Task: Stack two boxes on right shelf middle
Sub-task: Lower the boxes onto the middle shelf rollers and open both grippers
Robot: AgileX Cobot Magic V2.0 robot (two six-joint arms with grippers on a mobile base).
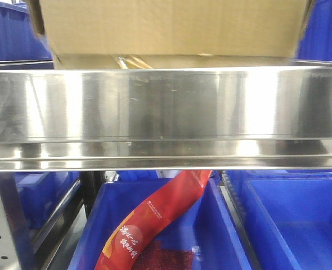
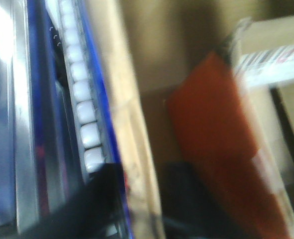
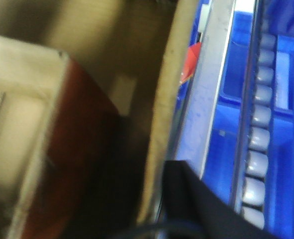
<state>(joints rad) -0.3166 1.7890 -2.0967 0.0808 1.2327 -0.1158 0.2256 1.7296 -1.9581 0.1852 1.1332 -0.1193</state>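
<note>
A brown box [image 1: 171, 28] sits just above the steel shelf [image 1: 166, 107], its bottom edge at the front lip. Below, a red packet [image 1: 155, 222] lies in a blue bin [image 1: 222, 242]. Both wrist views are blurred; neither pincer's grip can be told.

A: Front cam?
B: Level w/ the shelf [image 1: 166, 112] lip, facing straight at it, very close; lip fills mid-frame. Box [image 1: 171, 28] bottom just above it, blue bins [image 1: 290, 225] below.
A: Left wrist?
B: Tight, blurry. Looks along a box wall [image 2: 132, 129]; box interior to the right, roller track [image 2: 82, 99] and steel rail to the left.
A: Right wrist?
B: Mirror of that: box wall [image 3: 167, 99], interior left, rollers [image 3: 259, 129] and blue bins right.
A: Overlap?
B: Both wrists see a box inside; all three share box and shelf edge.
</note>
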